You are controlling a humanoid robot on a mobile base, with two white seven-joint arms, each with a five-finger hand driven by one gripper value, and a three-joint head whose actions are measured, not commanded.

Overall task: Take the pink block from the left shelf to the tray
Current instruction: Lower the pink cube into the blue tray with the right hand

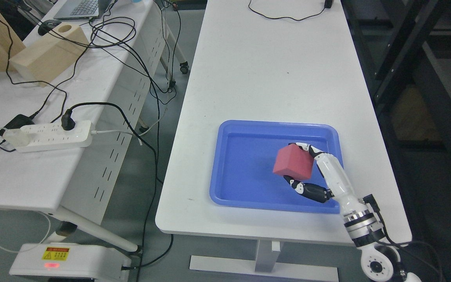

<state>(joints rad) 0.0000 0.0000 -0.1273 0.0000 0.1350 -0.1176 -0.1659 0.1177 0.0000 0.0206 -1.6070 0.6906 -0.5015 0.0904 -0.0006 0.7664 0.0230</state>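
Fingers (302, 148) and thumb of the right hand (319, 172) clamp the pink block (293, 163) over the blue tray (249, 164), on a white table (268, 70). Nothing crowds it; a power strip (49, 136), cables and wooden boxes (47, 53) sit on the neighbouring desk.

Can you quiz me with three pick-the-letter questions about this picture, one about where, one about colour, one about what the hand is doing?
1. Where is the pink block?
A. over the blue tray
B. on the floor
C. beside the power strip

2. What colour is the tray?
A. green
B. blue
C. yellow

3. What is the right hand doing?
A. resting flat and empty
B. pointing at the laptop
C. gripping the block

Answers: 1 A, the block shows inside the tray's outline. 2 B, its rim and floor are blue. 3 C, fingers curl under the block and more wrap over its top.
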